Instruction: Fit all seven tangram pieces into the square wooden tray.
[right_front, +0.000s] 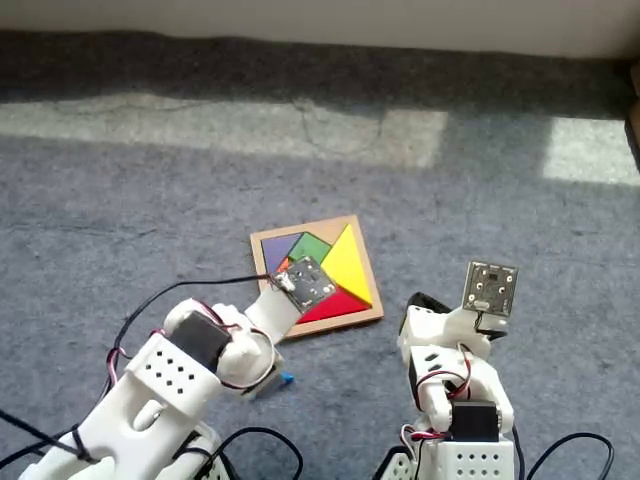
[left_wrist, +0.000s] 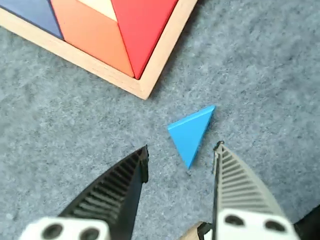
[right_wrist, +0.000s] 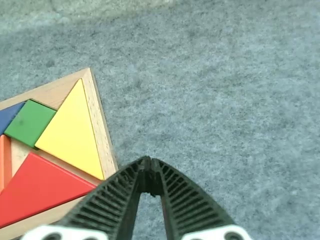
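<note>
Nearest, in the left wrist view, the left gripper (left_wrist: 181, 148) is seen released, its jaws spread wide. A small blue triangle (left_wrist: 191, 131) lies flat on the grey carpet (left_wrist: 260, 65) between the two tips, one point of it reaching in between them. It is not clasped, and a narrow gap is kept on either side. In the high view the same blue triangle (right_front: 287, 379) is glimpsed just beside the left arm, outside the tray and near its closest corner.

The right gripper (right_wrist: 150, 162) is shown clenched in its own wrist view, the dark jaws pressed together with nothing between them. It is held over bare carpet, just beside the tray's edge.

Farther out, the square wooden tray (right_front: 368, 290) is set on the carpet at an angle, and part of it is covered from above by the left arm's wrist. Within its rim, a yellow triangle (right_front: 348, 265) is seated along the side towards the right arm, and a red triangle (right_front: 335, 305) along the nearer side. A green square (right_front: 310, 245) and a dark blue piece (right_front: 275, 250) are fitted towards the far side. An orange piece (left_wrist: 90, 35) is seated next to the red one. A patch of bare wood (right_wrist: 17, 150) is left showing among the pieces.

Farthest off, a pale band of light (right_front: 250, 125) is cast across the carpet.
</note>
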